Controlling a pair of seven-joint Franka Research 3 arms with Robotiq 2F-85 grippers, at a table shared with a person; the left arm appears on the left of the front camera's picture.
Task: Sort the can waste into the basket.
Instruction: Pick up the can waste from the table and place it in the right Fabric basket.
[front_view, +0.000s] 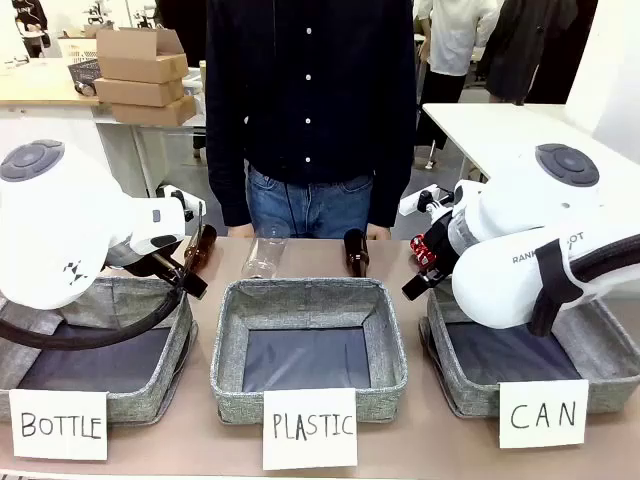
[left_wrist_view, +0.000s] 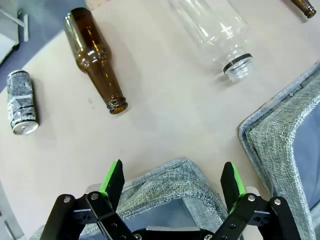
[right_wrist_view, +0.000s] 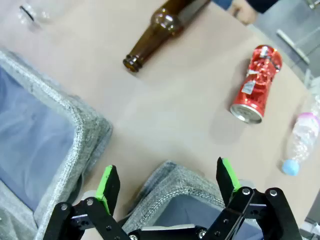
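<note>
A crushed bright red can (right_wrist_view: 256, 82) lies on the tan table beyond my right gripper (right_wrist_view: 167, 182), which hangs open over the far corner of the grey basket (right_wrist_view: 172, 182) carded "CAN" (front_view: 470, 398). The red can (front_view: 422, 250) also peeks out beside the right arm in the front view. A dark can with silver ends (left_wrist_view: 21, 102) lies far to the left of my left gripper (left_wrist_view: 172, 177). That gripper is open and empty above a corner of the "BOTTLE" bin (left_wrist_view: 165, 182).
Brown glass bottles (left_wrist_view: 97, 60) (right_wrist_view: 160, 30) and a clear plastic bottle (left_wrist_view: 215, 30) lie on the table. A small plastic bottle (right_wrist_view: 300, 140) lies near the red can. The "PLASTIC" bin (front_view: 310, 300) sits in the middle. A person (front_view: 310, 100) stands at the far edge.
</note>
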